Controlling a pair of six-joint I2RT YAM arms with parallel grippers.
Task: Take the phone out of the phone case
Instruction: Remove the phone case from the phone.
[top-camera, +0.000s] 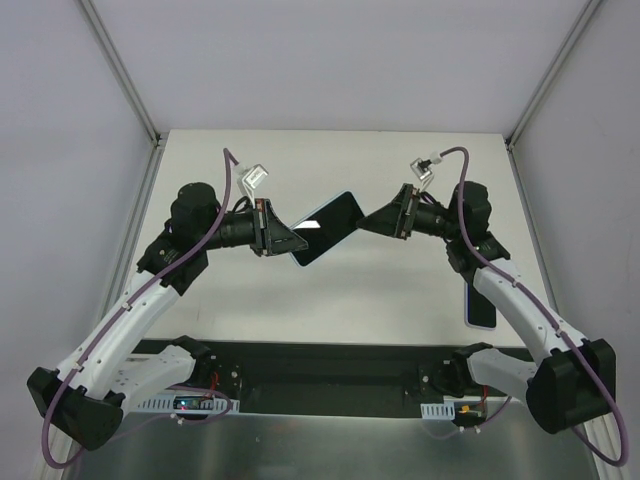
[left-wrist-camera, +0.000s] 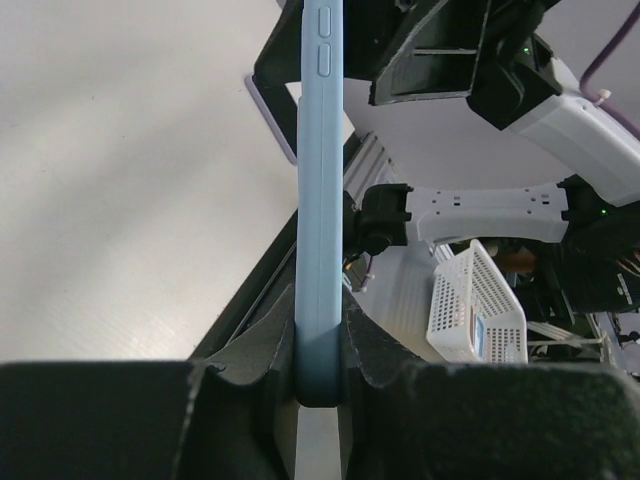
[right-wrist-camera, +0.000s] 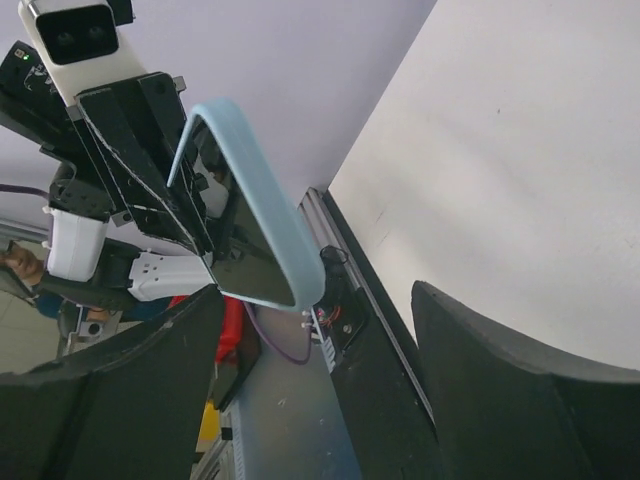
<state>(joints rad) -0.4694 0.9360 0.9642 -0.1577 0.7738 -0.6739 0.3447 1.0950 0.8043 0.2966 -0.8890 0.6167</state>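
Above the table (top-camera: 400, 290), left gripper (top-camera: 293, 243) clenches the phone case (left-wrist-camera: 320, 200) edgewise; right gripper (top-camera: 366, 222) spread wide near its free end.

1. The phone case (left-wrist-camera: 320, 250) is plain pale blue, unpatterned.
2. The phone (top-camera: 325, 232) inside the phone case has a glossy black screen.
3. The desk (top-camera: 330, 300) beneath the phone case is plain off-white.
4. The cables (top-camera: 229, 160) beside the phone case are purple.
5. The arm links (top-camera: 125, 325) flanking the phone case are white, with black joints.
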